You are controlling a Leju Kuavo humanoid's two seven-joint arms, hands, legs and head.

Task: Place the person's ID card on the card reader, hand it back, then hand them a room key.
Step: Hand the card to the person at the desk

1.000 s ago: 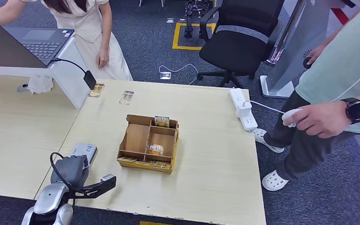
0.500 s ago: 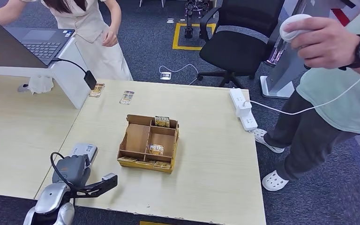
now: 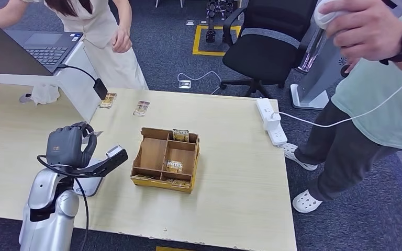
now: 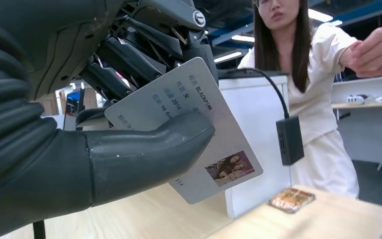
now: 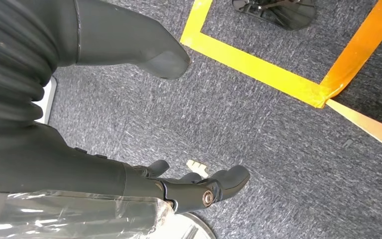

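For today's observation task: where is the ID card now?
The left hand holds the ID card above the table's left side, near the cardboard box.

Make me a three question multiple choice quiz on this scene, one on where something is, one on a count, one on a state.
1. Where is the card reader?
A. on the table under the left hand
B. on the office chair
C. inside the cardboard organizer

2. How many loose cards lie on the table's far edge near the white partition?
A. none
B. two
C. five

3. What is the left hand doing?
A. hanging empty
B. pressing the power strip
C. holding the ID card

Answers: 1 A, the reader sits on the table below the raised hand. 2 B, two cards lie there. 3 C, thumb and fingers pinch the ID card.
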